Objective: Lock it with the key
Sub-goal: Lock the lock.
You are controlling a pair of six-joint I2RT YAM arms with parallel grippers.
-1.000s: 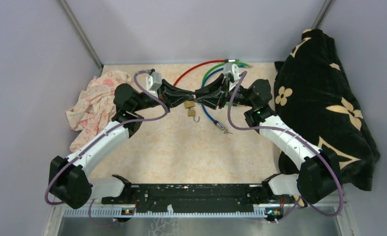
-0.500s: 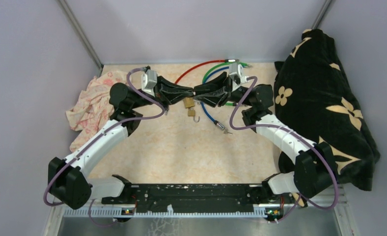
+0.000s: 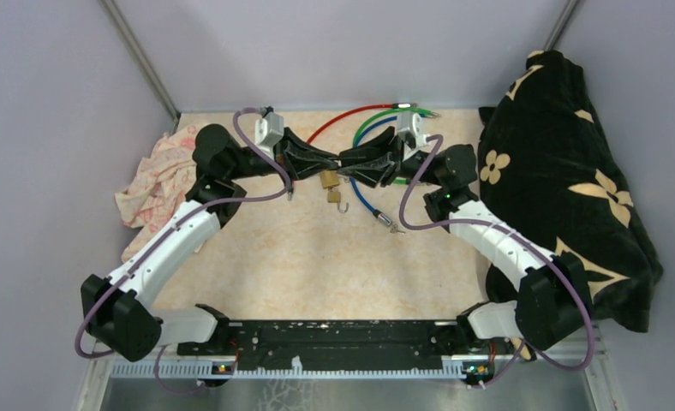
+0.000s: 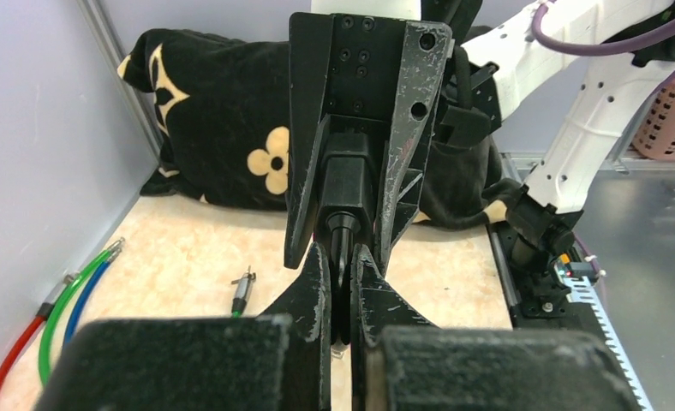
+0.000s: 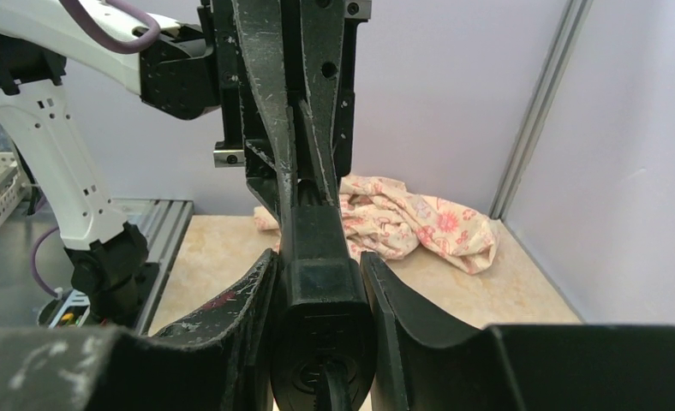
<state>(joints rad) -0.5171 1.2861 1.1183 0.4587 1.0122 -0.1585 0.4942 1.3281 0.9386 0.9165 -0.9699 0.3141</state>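
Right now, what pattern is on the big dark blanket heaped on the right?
The soft black blanket carries cream flower and diamond motifs, clearest in the top view.

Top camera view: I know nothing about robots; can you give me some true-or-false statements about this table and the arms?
1. A pink floral cloth lies at the table's left edge. True.
2. The black blanket with cream flowers lies beside that cloth. False: it is piled on the right side.
3. The left gripper stands wide open. False: its jaws are shut.
4. The right gripper clasps a black block. True.
5. Red, green and blue cables lie at the table's far edge. True.
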